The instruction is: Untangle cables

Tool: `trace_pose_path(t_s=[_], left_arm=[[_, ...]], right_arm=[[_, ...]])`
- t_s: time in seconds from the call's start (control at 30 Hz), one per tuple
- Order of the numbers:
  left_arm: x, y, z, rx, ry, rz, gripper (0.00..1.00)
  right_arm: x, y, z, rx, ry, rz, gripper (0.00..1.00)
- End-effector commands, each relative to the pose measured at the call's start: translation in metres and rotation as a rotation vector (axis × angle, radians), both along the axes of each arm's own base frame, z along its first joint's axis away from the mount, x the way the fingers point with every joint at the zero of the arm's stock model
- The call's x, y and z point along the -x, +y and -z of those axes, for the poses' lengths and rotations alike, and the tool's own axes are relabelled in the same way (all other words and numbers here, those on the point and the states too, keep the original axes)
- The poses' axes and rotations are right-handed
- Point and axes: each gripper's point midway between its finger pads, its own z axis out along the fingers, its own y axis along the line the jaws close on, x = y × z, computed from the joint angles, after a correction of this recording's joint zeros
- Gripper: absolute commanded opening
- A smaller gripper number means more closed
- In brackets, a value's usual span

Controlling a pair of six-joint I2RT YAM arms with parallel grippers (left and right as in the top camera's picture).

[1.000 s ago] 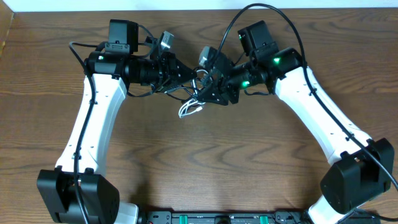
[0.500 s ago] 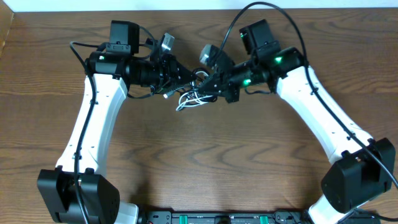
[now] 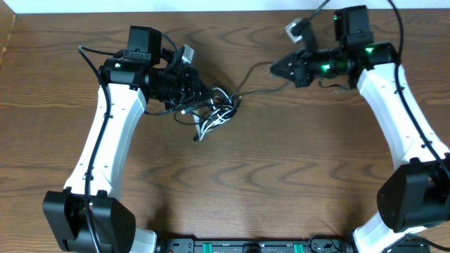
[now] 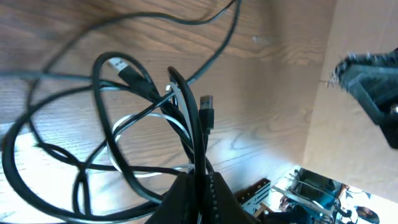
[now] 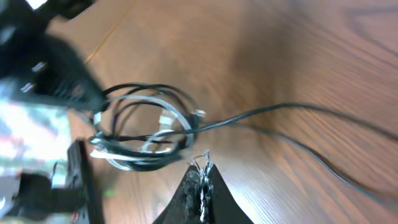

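Observation:
The cables (image 3: 219, 109) form a knot of black and white loops hanging above the table left of centre. My left gripper (image 3: 207, 95) is shut on a black cable strand (image 4: 198, 146) that runs up between its fingertips (image 4: 200, 182). White loops (image 4: 176, 126) and a black plug (image 4: 208, 113) hang just beyond it. My right gripper (image 3: 275, 68) is off to the upper right, clear of the knot. It (image 5: 202, 168) is shut, and a thin silvery wire bit (image 5: 200, 158) pokes out from between its tips. Black strands (image 3: 281, 91) trail from the knot toward the right.
A wooden table (image 3: 232, 183) carries everything, with a white wall edge along the back. Both arm bases stand at the front corners, and an equipment rail (image 3: 253, 246) runs along the front edge. Thick black arm wires loop above the right arm (image 3: 394, 21).
My right gripper has shut and pulled away up and to the right from the knot. Black strands now stretch out to the right. The left gripper has kept its hold.

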Motion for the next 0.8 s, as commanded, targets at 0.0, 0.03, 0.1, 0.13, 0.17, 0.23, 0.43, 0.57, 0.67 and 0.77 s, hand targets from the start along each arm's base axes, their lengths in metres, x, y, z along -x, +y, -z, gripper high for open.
trace_pose_path(t_s=[0.0,0.03,0.1,0.13,0.17,0.23,0.43,0.57,0.67,0.77], left_arm=[[-0.001,0.001,0.002,-0.012,-0.017,0.016,0.07],[-0.001,0.001,0.002,-0.013,-0.019,0.018,0.08],[-0.001,0.001,0.002,-0.013,-0.019,0.018,0.07],[-0.001,0.001,0.002,-0.013,-0.02,0.018,0.07],[-0.001,0.001,0.002,-0.014,-0.022,0.021,0.07],[-0.001,0.002,0.003,-0.021,-0.022,0.018,0.07],[-0.001,0.002,0.003,-0.023,-0.03,0.026,0.08],[-0.001,0.002,0.003,-0.023,-0.031,0.026,0.08],[-0.001,0.003,0.003,-0.028,-0.033,0.027,0.07],[-0.002,0.005,0.005,-0.044,-0.034,0.021,0.07]], right_arm=[[-0.023,-0.031,0.025,0.137,0.135,0.273,0.01],[-0.026,-0.038,0.03,0.17,0.152,0.322,0.01],[-0.029,-0.054,0.04,0.237,0.19,0.424,0.01],[-0.03,-0.059,0.043,0.262,0.203,0.458,0.01],[-0.03,-0.066,0.047,0.292,0.216,0.5,0.01],[-0.03,-0.08,0.054,0.347,0.245,0.581,0.01],[-0.027,-0.091,0.06,0.387,0.283,0.649,0.01],[-0.019,-0.06,0.049,0.297,0.226,0.428,0.09],[-0.006,-0.029,0.037,0.207,0.168,0.231,0.23],[0.001,-0.013,0.032,0.172,0.144,0.153,0.36]])
